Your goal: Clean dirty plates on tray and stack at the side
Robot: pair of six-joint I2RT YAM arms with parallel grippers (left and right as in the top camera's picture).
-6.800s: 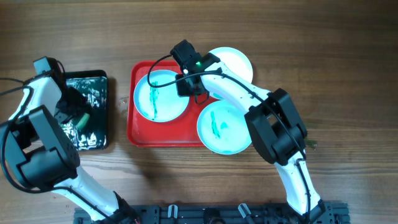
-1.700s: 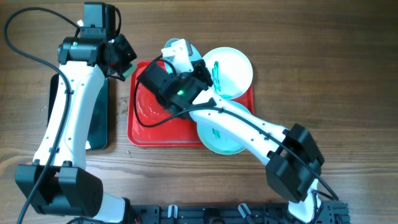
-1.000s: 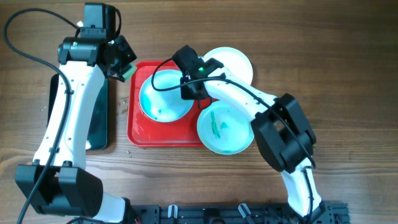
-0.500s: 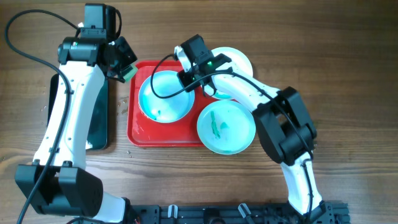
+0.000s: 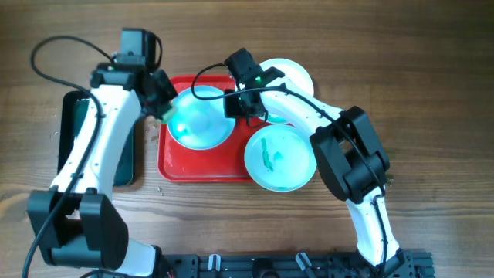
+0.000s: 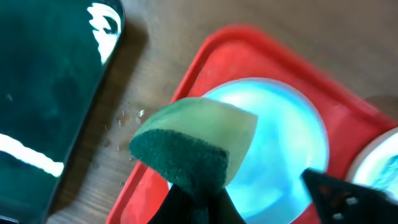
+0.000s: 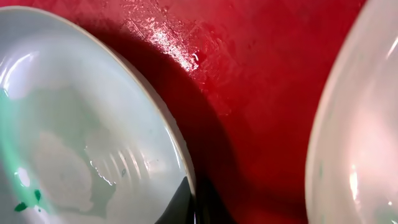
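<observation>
The red tray holds a pale blue plate at its left; the plate looks wet, with faint green traces. My right gripper is shut on that plate's right rim. My left gripper is shut on a green-and-yellow sponge and holds it just over the plate's left edge. A second plate with a teal smear overlaps the tray's lower right. A third, whiter plate lies at the upper right, partly under my right arm.
A black tray with water on it lies left of the red tray, under my left arm. It also shows in the left wrist view. Water drops lie on the wood between the two trays.
My left arm has swung right and down, bringing the sponge from the tray's upper left corner to the plate's left edge. My right gripper has stayed at the plate's right rim.
</observation>
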